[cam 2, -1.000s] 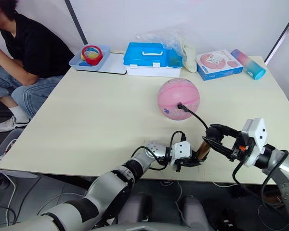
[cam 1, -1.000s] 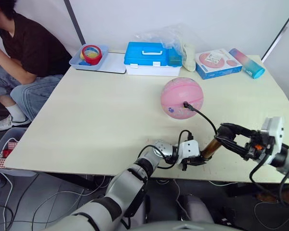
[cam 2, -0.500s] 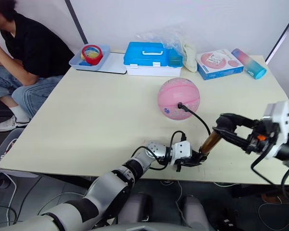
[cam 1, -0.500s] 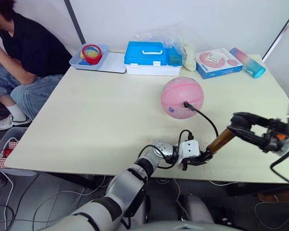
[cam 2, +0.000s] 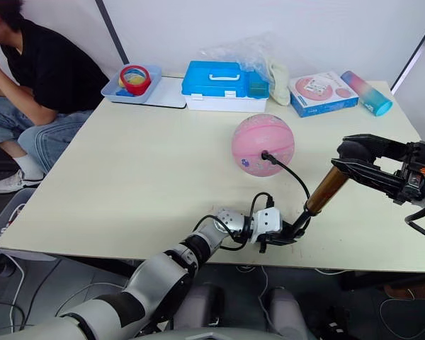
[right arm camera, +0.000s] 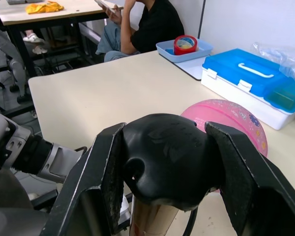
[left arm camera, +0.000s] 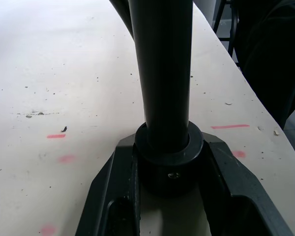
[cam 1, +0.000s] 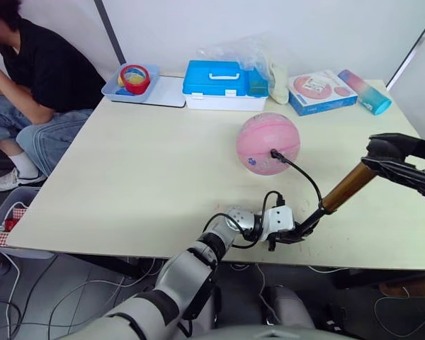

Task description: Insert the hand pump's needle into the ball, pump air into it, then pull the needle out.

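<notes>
Two grippers share the hand pump near the table's front edge: left gripper clamped on its black base, right gripper squeezing the handle. Hose runs into the pink ball mid-table. No readable writing.

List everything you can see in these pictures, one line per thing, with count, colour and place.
Pale rectangular table: one, cream, holds everything below.
Pink rubber ball: one, pink with small prints, right of the table's middle.
Bronze-gold metal hand pump: one, black ends, slanting up from the near edge; its thin black hose runs to the ball.
Blue plastic case with white base: one, far edge, middle.
Light blue tray: one, far left, holding a red tape roll.
Clear plastic bag: one, behind the case.
Flat boxed item: one, blue and pink, far right.
Pink-and-blue bottle: one, lying far right.
Seated person in a black shirt: one, left of the table.
Left gripper: shut on the pump's base.
Right gripper: shut on the pump's handle.
</notes>
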Tool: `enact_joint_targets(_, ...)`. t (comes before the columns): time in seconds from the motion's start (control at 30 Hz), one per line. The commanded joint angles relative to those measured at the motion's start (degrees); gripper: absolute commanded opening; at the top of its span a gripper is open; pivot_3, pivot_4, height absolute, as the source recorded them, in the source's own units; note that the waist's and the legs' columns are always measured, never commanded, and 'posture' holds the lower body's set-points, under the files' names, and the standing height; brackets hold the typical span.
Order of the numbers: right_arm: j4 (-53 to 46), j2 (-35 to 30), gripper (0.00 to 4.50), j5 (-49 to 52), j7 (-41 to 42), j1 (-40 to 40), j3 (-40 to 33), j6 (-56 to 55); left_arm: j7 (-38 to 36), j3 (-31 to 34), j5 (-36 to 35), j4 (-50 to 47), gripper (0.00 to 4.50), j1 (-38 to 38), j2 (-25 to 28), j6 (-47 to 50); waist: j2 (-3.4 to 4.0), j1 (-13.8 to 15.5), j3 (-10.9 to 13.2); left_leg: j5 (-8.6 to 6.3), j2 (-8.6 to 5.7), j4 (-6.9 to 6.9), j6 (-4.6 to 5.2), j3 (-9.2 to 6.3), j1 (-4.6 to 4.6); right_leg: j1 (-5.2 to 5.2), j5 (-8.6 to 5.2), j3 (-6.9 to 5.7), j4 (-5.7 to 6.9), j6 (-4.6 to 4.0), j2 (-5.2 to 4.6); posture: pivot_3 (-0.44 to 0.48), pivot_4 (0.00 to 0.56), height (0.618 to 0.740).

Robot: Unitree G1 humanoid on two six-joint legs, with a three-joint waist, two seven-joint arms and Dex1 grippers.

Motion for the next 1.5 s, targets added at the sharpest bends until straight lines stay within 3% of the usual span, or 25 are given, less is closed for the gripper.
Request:
enact_joint_targets(0.03, -1.03, 1.73, 2.04, 0.04, -2.88, -2.17, -2.81, -2.66, -1.0, -2.04, 2.56, 1.67, 1.08, 1.2, -2.06, 0.25, 0.0, 0.04, 0.0, 0.0, 0.0, 0.0, 0.0, -0.01, -0.02, -0.01, 0.0, -0.01, 0.0, 0.0, 0.0, 0.0, 0.15, 0.74)
enact_joint_targets(0.3, -5.94, 12.47, 2.04, -11.56, -2.98, 6.7, 8.95, -8.82, -0.82, -1.96, 2.65, 1.73, 1.08, 1.03, -1.97, 0.29, 0.0, -0.01, -0.13, 0.0, 0.02, 0.0, 0.0, -0.05, 0.06, 0.04, -0.01, -0.05, 0.01, 0.0, 0.06, 0.0, 0.15, 0.74)
enact_joint_targets(0.5, -1.77, 19.24, 2.03, -25.04, -3.08, 12.47, 19.44, -18.23, -0.69, -1.8, 2.51, 1.7, 1.08, 0.78, -1.95, 0.54, -0.05, -0.05, -0.2, 0.0, 0.01, 0.0, 0.0, -0.05, 0.14, 0.09, -0.01, -0.05, 0.01, 0.01, 0.07, 0.0, 0.15, 0.74)
enact_joint_targets(0.7, 3.13, 23.82, 2.03, -32.67, -3.06, 12.78, 25.5, -25.8, -0.66, -1.74, 2.45, 1.62, 1.08, 0.68, -1.93, 0.59, -0.05, -0.1, -0.3, 0.0, 0.01, 0.0, 0.0, 0.0, 0.22, 0.13, -0.01, 0.0, 0.02, 0.01, 0.09, 0.0, 0.15, 0.74)
enact_joint_targets(0.83, 0.92, 23.02, 2.03, -28.23, -3.18, 11.2, 22.15, -24.5, -0.59, -1.67, 2.41, 1.59, 1.08, 0.83, -1.73, 0.57, -0.05, -0.11, -0.3, 0.0, 0.03, -0.01, 0.0, -0.01, 0.42, 0.29, -0.02, -0.01, 0.02, 0.02, 0.09, 0.0, 0.15, 0.74)
enact_joint_targets(1.1, -3.39, 13.07, 2.03, -13.43, -4.61, 4.69, 10.51, -14.85, -0.88, -1.71, 2.37, 1.54, 1.08, 1.54, -1.24, 0.31, 0.23, -0.12, -0.1, 0.0, 0.0, -0.01, 0.0, 0.1, 0.37, 0.24, 0.0, 0.09, 0.02, 0.02, 0.01, 0.0, 0.15, 0.74)
enact_joint_targets(1.5, -0.83, 1.65, 2.03, -0.29, -6.2, -1.87, -1.13, -4.15, -0.8, -1.78, 2.59, 1.73, 1.08, 1.44, -1.13, 0.22, 0.1, -0.05, -0.01, 0.0, 0.02, -0.04, -0.01, 0.01, 0.28, 0.21, -0.01, -0.01, -0.02, 0.0, 0.01, 0.0, 0.15, 0.74)
